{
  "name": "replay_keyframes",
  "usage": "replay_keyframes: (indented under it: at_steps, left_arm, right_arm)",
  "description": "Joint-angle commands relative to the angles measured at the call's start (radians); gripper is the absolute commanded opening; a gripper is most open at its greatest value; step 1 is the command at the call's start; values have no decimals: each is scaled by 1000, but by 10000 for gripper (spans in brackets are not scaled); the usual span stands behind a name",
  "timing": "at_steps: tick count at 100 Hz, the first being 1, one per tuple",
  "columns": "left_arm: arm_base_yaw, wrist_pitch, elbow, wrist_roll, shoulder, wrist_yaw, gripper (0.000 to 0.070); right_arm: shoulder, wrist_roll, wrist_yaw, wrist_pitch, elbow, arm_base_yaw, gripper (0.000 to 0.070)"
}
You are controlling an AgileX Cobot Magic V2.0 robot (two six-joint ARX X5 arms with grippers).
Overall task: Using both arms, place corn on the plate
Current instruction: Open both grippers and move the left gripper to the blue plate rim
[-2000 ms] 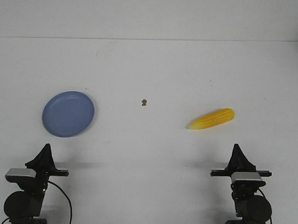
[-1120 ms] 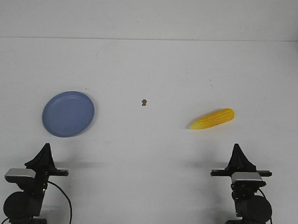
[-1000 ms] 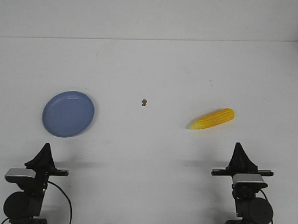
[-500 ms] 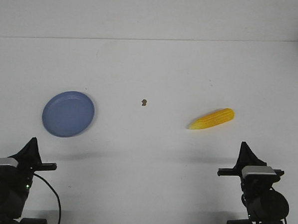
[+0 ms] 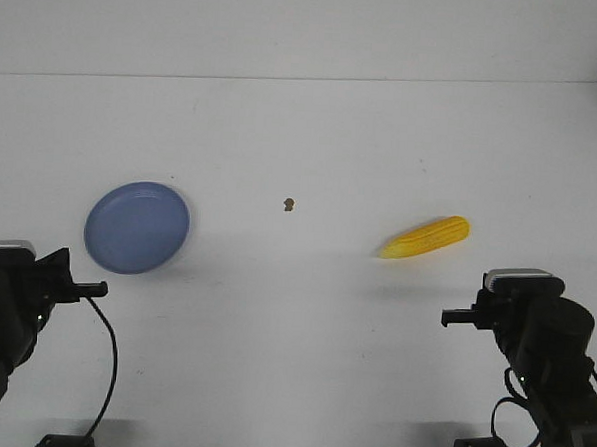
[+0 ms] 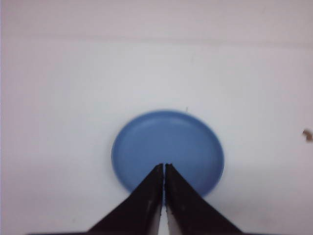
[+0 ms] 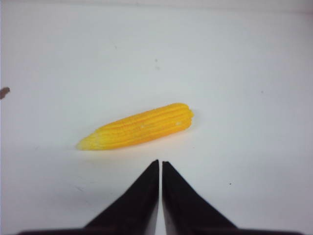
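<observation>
I am seeing nothing done yet: corn (image 5: 426, 237) lying on table (image 5: 313, 134), plate (image 5: 137, 227) bare; left gripper (image 6: 164, 167) and right gripper (image 7: 160, 164) fingers together, holding nothing.

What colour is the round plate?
Blue, plain with no pattern. The plate shows best in the left wrist view.

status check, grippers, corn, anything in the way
Left gripper shut, empty, facing the plate. Right gripper shut, empty, short of the corn. Corn on the table, apart from plate. Only a small brown speck between them.
</observation>
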State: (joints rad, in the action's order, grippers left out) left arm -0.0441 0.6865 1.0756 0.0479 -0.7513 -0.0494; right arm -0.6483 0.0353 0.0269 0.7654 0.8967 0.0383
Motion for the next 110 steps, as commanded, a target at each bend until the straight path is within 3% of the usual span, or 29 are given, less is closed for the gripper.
replay_keyframes:
  at_steps: [1, 35, 44, 50, 58, 63, 67, 84, 110]
  left_arm:
    - [0, 8, 29, -11, -29, 0, 12]
    - [0, 7, 30, -11, -46, 0, 12]
    - [0, 6, 30, -8, -45, 0, 42]
    - [0, 6, 30, -4, -46, 0, 174]
    - [0, 6, 30, -2, -46, 0, 463]
    - [0, 6, 30, -2, -46, 0, 560]
    - [0, 6, 30, -2, -46, 0, 561]
    - [0, 3, 30, 0, -46, 0, 538]
    - [36, -67, 56, 77, -169, 0, 526]
  right_arm:
    - [-24, 15, -2, -4, 29, 1, 19]
    - [-46, 18, -2, -9, 34, 1, 19]
    - [-46, 18, -3, -8, 34, 1, 33]
    - [-46, 18, -3, -6, 34, 1, 138]
    - [-46, 22, -3, -5, 34, 1, 393]
    - [-46, 23, -2, -5, 34, 1, 508]
    - [-46, 24, -2, -5, 34, 1, 535]
    - [-45, 25, -2, -5, 34, 1, 535]
    - [-45, 25, -2, -6, 34, 1, 535]
